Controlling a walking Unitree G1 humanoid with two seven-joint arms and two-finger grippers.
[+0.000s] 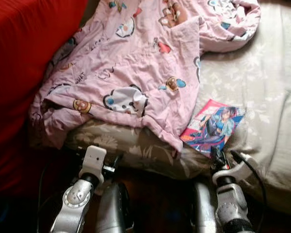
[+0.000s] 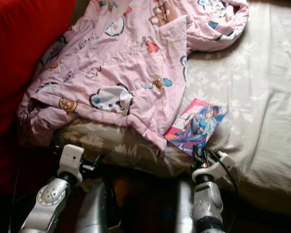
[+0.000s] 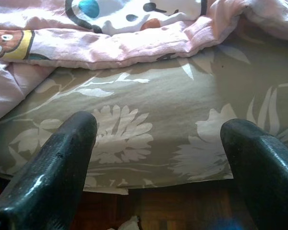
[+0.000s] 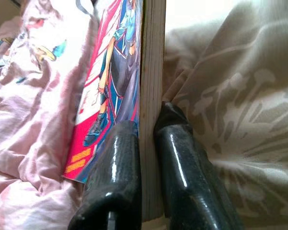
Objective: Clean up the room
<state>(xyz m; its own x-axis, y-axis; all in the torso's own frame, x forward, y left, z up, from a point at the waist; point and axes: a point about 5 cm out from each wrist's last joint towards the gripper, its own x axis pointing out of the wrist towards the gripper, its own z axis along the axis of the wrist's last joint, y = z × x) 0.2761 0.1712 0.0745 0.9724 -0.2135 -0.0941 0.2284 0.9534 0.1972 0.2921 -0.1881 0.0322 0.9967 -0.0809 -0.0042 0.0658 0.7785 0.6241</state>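
The right gripper (image 4: 145, 139) was clamped on the near edge of a comic book (image 1: 212, 127), one black finger on the illustrated cover and the other pressed against the underside, with the page block pinched between them. The book lay at the near edge of the bed (image 1: 271, 87), on the grey floral sheet, right of centre, its far left corner just beside or touching the hem of the pink blanket (image 1: 136, 68). The cover showed a drawn figure in blue against red and pink.

The left gripper (image 3: 158, 158) was held low at the near left side of the bed with its two fingers spread wide apart and nothing between them. It faced the side of the mattress, below the fold of the pink blanket, above a strip of dark wooden floor (image 3: 182, 211).

The pink blanket, printed with cartoon characters, lay crumpled across the left and far part of the bed. A red cloth surface (image 1: 24, 63) stood along the left side, touching the blanket.
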